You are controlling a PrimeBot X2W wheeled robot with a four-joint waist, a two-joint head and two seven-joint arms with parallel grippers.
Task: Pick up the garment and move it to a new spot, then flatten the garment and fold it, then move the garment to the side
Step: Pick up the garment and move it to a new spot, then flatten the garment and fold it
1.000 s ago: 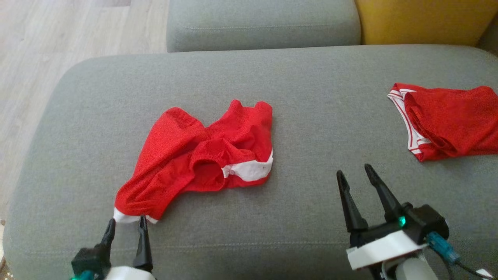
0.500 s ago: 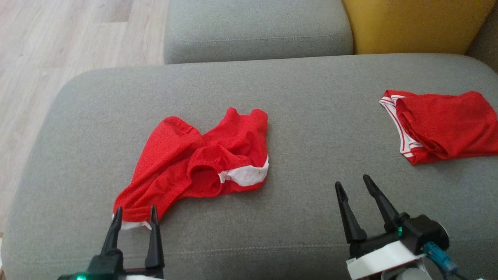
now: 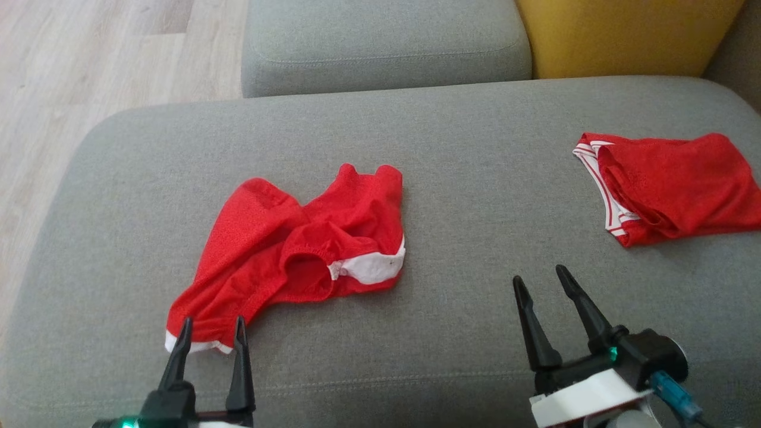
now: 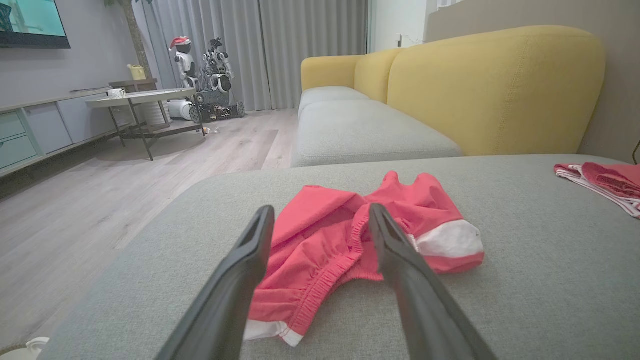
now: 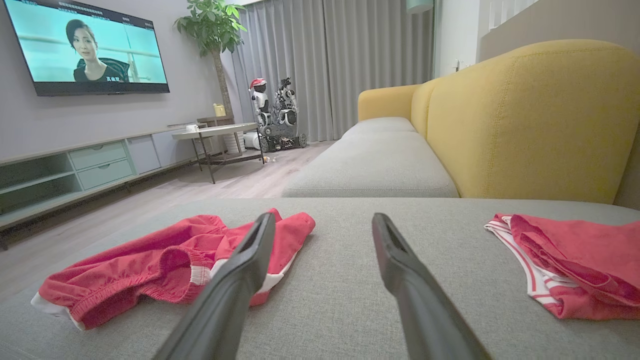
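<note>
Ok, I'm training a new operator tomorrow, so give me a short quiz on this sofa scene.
1. True or false: the left gripper is shut on the crumpled garment.
2. What colour is the backrest behind the grey seat? A) blue B) yellow C) green
3. Fill in: the second red garment lies on the robot's ____ side.
Key: 1 false, its jaws stand open; 2 B; 3 right.

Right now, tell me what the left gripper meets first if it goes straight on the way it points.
I can't say for sure: the crumpled red garment's white-trimmed near corner shows at the fingertips of the open left gripper, but depth is unclear, so whether it would meet the garment or pass over it can't be told.
</note>
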